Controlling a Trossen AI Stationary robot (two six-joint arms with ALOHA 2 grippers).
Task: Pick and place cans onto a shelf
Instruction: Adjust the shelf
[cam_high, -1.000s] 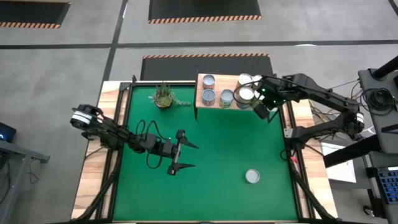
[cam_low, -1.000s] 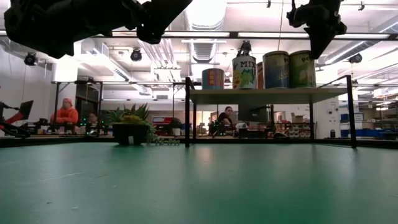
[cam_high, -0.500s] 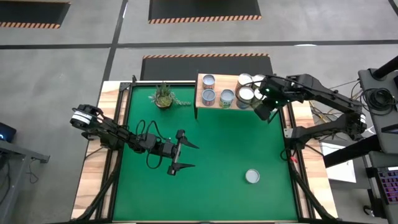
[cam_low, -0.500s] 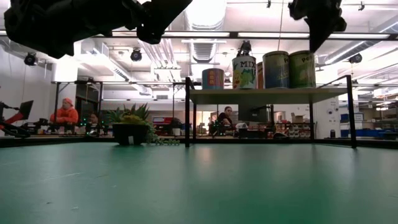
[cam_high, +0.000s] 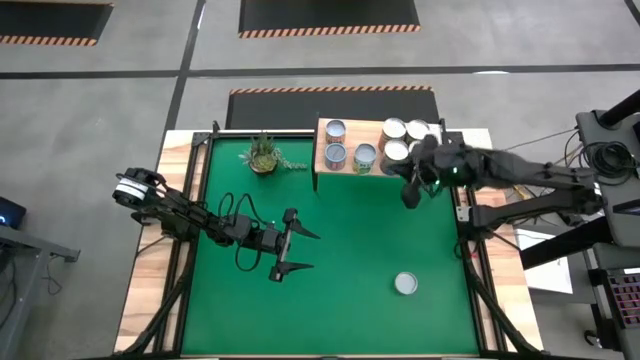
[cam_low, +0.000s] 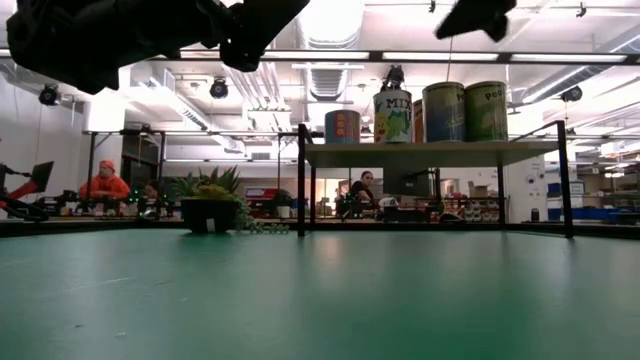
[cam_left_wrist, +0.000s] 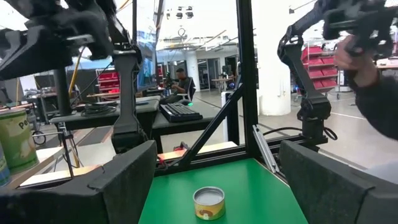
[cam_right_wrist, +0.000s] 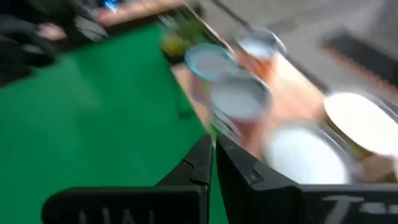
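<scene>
Cans almost all shelved, one left on the mat

Cans first: six shiny tops show on the shelf (cam_high: 342, 144) in the overhead view, bunched along the far edge of the table, like this can (cam_high: 335, 129) and this one (cam_high: 364, 155). I can't tell whether more sit hidden under the arm. One last can (cam_high: 405, 284) stands alone on the green mat (cam_high: 340, 230), near the front right and well apart from everything else.

The right gripper (cam_high: 410, 190) hangs just off the shelf's front edge, near the right-hand cans, fingers pressed together and holding nothing. The left gripper (cam_high: 297, 253) waits over mid-mat with its fingers spread wide, also empty.

What worries me is how crowded that right end is. If the arm swings sideways while it's this near, it could clip a can and knock it off or into its neighbours. Bringing the last can in looks tight too, since the open wood is mostly on the left side. The potted plant (cam_high: 264, 155) beside the shelf is another thing to bump.
</scene>
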